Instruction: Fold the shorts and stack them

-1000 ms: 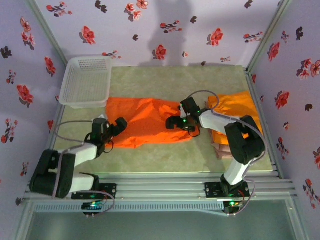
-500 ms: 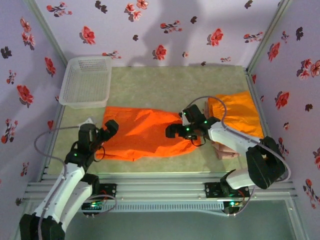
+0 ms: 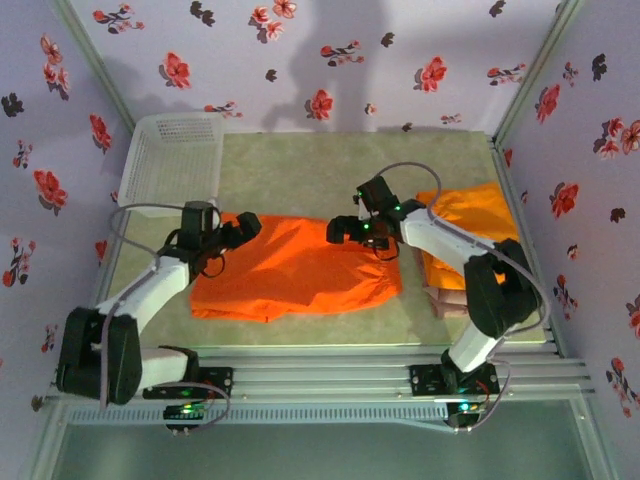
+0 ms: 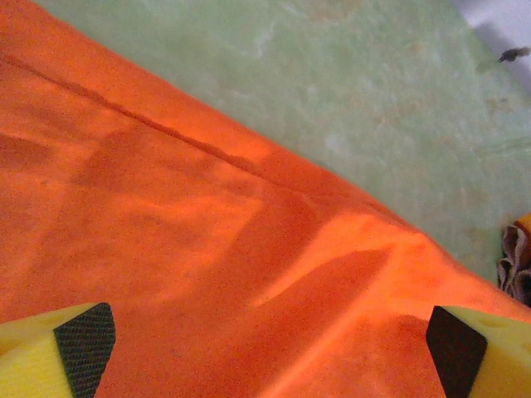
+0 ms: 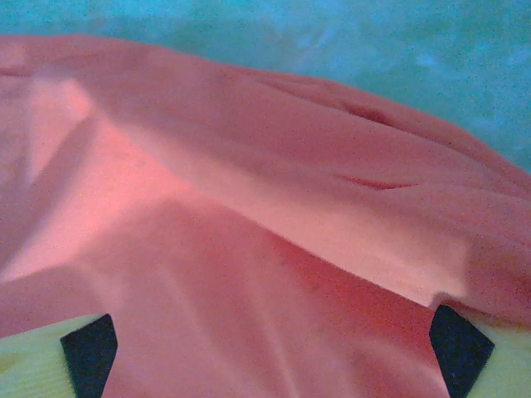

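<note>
One pair of bright orange shorts (image 3: 300, 268) lies spread across the middle of the table. My left gripper (image 3: 240, 231) hovers open over its far left corner, and the cloth (image 4: 207, 232) passes under the yellow fingers (image 4: 83, 352). My right gripper (image 3: 342, 231) stands open over the far right part of the same shorts (image 5: 249, 274), with nothing between its fingers (image 5: 459, 352). A second orange pair (image 3: 470, 228) lies folded at the right. It rests on the pink-beige shorts (image 3: 447, 303), which peek out at the near edge.
A white mesh basket (image 3: 172, 160) sits at the back left corner, just beyond my left gripper. Flowered walls close in three sides. A metal rail (image 3: 330, 375) runs along the near edge. Bare green table (image 3: 320, 170) lies behind the shorts.
My left gripper has risen above the shorts' far left corner. My right gripper moved back toward the far edge. The shorts have shifted slightly nearer.
</note>
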You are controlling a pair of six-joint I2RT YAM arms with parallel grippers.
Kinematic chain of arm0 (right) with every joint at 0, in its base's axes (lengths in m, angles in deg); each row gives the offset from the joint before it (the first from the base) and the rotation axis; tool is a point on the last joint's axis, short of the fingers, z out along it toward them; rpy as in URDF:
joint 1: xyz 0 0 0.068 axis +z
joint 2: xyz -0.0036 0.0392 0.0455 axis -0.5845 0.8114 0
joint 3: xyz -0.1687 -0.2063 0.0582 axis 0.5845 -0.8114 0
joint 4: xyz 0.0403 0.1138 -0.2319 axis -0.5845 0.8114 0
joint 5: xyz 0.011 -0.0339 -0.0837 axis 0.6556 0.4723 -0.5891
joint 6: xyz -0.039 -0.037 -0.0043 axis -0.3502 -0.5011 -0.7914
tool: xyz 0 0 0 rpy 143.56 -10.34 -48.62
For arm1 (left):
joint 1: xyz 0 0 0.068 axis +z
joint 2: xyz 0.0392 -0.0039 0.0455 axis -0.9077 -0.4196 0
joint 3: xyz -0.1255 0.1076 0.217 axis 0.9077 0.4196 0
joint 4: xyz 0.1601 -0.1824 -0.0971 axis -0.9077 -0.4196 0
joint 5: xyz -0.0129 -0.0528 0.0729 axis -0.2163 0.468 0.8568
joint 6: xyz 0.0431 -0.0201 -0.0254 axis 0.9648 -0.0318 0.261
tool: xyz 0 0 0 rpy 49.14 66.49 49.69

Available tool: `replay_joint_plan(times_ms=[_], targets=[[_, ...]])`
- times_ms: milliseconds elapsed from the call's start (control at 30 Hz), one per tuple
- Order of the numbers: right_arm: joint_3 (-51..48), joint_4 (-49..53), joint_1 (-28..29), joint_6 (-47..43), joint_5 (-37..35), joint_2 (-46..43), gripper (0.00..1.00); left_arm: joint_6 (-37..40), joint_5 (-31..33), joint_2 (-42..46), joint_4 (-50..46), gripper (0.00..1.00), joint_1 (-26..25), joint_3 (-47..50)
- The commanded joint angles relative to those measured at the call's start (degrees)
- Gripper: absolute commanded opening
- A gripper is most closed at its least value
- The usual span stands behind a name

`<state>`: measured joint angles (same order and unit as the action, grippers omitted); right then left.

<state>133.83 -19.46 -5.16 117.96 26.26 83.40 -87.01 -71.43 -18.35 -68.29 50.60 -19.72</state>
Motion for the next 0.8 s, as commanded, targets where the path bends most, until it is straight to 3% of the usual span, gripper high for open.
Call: replay_joint_plan(times_ms=[0, 400, 567, 767], targets=[[3.3, 2.3, -1.5, -1.7, -0.4, 3.4, 0.99, 1.3, -1.9, -3.9, 8.3, 0.99, -0.5, 0.5], [8.1, 2.3, -5.1, -2.1, 0.5, 12.9, 0.99, 0.5, 4.9, -16.3, 21.9, 0.99, 0.1, 6.6], [9.3, 3.4, -6.0, -2.5, -1.4, 15.8, 0.99, -0.3, 7.3, -16.1, 23.1, 1.00, 1.4, 8.5], [9.8, 2.6, -6.2, -1.4, -0.1, 18.5, 0.99, -0.6, 5.0, -10.6, 22.1, 0.99, 2.0, 8.3]])
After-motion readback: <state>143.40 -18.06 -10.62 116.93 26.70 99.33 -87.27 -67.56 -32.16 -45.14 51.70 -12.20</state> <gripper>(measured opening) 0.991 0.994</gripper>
